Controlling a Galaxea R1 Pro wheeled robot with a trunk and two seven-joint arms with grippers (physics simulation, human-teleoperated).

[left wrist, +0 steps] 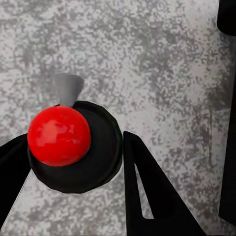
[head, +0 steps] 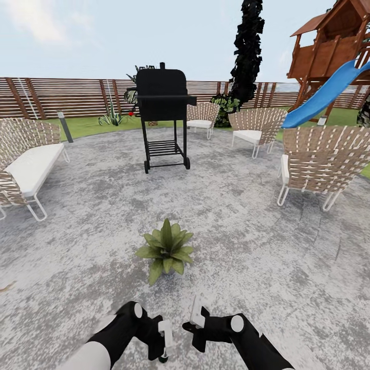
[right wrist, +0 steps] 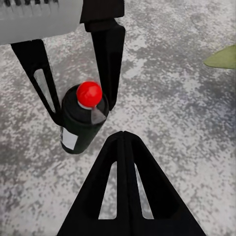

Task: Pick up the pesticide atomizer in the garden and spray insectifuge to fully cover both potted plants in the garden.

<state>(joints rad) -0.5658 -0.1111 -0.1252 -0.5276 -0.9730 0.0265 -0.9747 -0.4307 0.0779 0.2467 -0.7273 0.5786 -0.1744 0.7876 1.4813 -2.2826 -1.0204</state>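
Observation:
The pesticide atomizer (left wrist: 73, 157), a small dark bottle with a red tip (right wrist: 89, 93), sits between the two black fingers (right wrist: 109, 59) of my left gripper (head: 165, 343), which is shut on it low over the grey paving. My right gripper (head: 197, 314) hovers beside it, shut with nothing held; its fingers meet in a point (right wrist: 123, 136). One potted plant (head: 165, 250), a low rosette of broad green leaves, stands on the paved circle just ahead of both grippers. A leaf of it (right wrist: 222, 56) shows in the right wrist view. I see no whitish specks on its leaves.
A black grill (head: 163, 115) stands further back at centre. Wicker chairs (head: 319, 163) ring the right side, and a cushioned wicker sofa (head: 28, 164) stands at left. Behind run the slatted fence (head: 67, 97) and a play tower with a blue slide (head: 329, 92).

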